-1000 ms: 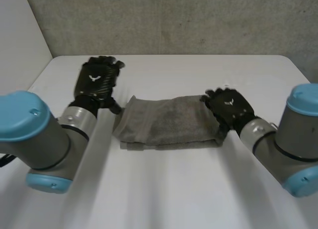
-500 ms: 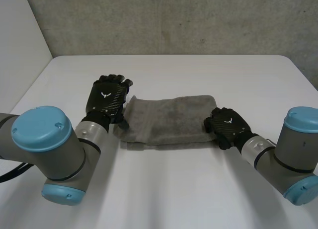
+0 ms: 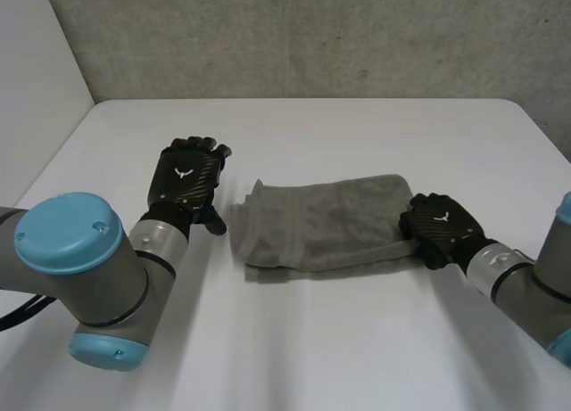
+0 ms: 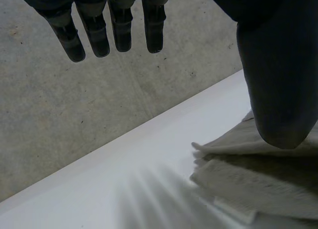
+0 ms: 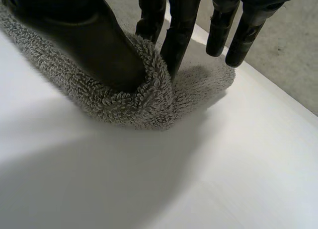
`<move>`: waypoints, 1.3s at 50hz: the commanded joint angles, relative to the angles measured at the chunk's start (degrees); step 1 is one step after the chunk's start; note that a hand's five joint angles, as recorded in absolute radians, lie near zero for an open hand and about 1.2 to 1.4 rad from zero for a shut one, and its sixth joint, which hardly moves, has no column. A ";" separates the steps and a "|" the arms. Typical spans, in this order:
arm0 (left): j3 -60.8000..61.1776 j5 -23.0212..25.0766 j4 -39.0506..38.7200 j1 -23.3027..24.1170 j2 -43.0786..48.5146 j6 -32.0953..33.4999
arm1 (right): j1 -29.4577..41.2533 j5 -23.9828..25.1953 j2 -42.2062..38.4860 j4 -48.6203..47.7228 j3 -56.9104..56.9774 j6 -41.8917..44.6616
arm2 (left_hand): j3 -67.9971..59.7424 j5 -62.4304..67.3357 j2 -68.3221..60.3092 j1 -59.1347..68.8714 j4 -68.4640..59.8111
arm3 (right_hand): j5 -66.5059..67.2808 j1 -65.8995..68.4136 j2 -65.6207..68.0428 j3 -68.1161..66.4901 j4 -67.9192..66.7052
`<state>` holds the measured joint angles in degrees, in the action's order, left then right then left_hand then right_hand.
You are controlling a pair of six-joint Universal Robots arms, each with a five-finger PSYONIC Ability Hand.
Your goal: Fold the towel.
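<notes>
A grey towel (image 3: 321,224), folded into a long strip, lies across the middle of the white table (image 3: 357,135). My right hand (image 3: 439,228) sits at the strip's right end. In the right wrist view its thumb (image 5: 94,45) and fingers (image 5: 180,35) pinch the towel's rolled edge (image 5: 149,100). My left hand (image 3: 186,181) hovers to the left of the towel, a small gap away, fingers (image 4: 94,35) straight and spread. Beside its thumb (image 4: 278,85), the left wrist view shows the towel's layered left end (image 4: 248,174).
A concrete wall (image 3: 303,36) rises behind the table's far edge. Bare tabletop surrounds the towel, in front and to both sides. My arms (image 3: 80,277) come in from the near corners.
My right hand has closed on the towel's right end and dragged the whole towel to the right. The left hand came off the towel's left end and stays open beside it.
</notes>
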<state>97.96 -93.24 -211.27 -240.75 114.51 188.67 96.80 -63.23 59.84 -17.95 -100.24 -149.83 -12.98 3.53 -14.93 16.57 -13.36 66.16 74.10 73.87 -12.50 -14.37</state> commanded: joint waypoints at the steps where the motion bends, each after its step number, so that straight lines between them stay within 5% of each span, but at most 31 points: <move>1: 0.30 -1.24 -0.02 -0.51 -0.43 -0.05 | -6.62 1.62 5.29 6.35 -0.30 4.99 | 2.98 -2.47 3.88 -5.51 3.36 | 3.84 5.90 6.13 2.50 4.37; 9: -0.32 -1.41 -0.11 -1.12 -0.69 -0.05 | -6.71 5.49 12.49 14.26 4.88 10.44 | 2.98 -2.31 3.71 -5.34 3.36 | 3.84 5.90 6.13 2.50 4.37; 17: -0.32 -1.41 -0.11 -1.12 -0.69 -0.05 | 13.65 4.61 10.40 14.87 15.06 6.93 | 2.98 -2.47 3.88 -5.51 3.36 | 3.84 5.90 6.13 2.50 4.37; 30: -0.05 -1.50 -0.11 -1.47 -0.86 -0.05 | 31.08 -1.09 -4.55 14.79 19.65 6.75 | 2.98 -2.47 3.88 -5.51 3.36 | 3.84 5.90 6.13 2.50 4.37; 34: -0.40 -1.59 -0.11 -1.39 -0.95 -0.05 | 31.61 -3.04 -5.17 14.61 19.56 6.40 | 2.98 -2.47 3.88 -5.51 3.36 | 3.84 5.90 6.13 2.50 4.37; 35: -0.67 -1.59 -0.11 -1.47 -0.95 -0.05 | 31.44 -3.99 -5.08 14.26 18.95 5.79 | 2.98 -2.47 3.88 -5.51 3.36 | -10.92 -8.86 -8.63 2.50 4.37; 36: -0.67 -1.59 -0.11 -1.47 -0.95 -0.05 | 31.44 -4.00 -5.08 14.26 18.94 5.78 | 2.98 -2.47 3.88 -5.51 3.36 | -11.07 -9.01 -8.78 2.50 4.37; 37: -0.93 -1.59 -0.11 -1.39 -1.04 -0.14 | 31.35 -4.79 -4.21 13.73 18.07 4.91 | 2.98 -2.47 3.88 -5.51 3.36 | -43.05 -40.98 -40.76 2.50 4.37; 39: -1.46 -1.50 -0.20 -1.39 -1.22 -0.23 | 30.91 -5.23 0.95 12.59 15.53 1.32 | 2.98 -2.47 3.88 -5.51 3.36 | -63.50 -61.43 -61.20 2.50 4.37; 50: -8.48 -1.33 0.86 0.71 -1.22 -6.46 | 19.68 -5.67 16.35 7.66 8.57 -21.09 | 2.98 -2.47 3.88 -5.51 3.36 | -66.16 -64.10 -63.87 2.50 4.37; 57: -11.56 -1.24 4.71 6.60 -0.61 -9.45 | 12.63 -5.76 15.57 8.81 9.28 -25.16 | 2.98 -2.47 3.88 -5.51 3.36 | -66.16 -64.10 -63.87 2.50 4.37; 65: -13.14 -1.41 10.25 11.53 4.92 -11.13 | 10.60 -5.23 5.29 11.44 12.09 -25.42 | 2.98 -2.14 3.54 -5.17 3.36 | -66.16 -64.10 -63.87 2.50 4.37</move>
<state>85.82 -94.52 -204.58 -232.27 115.35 178.35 108.26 -68.96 71.83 -8.37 -90.04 -175.64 -12.98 3.53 -14.93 16.57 -13.36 3.56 14.04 14.42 -12.50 -14.37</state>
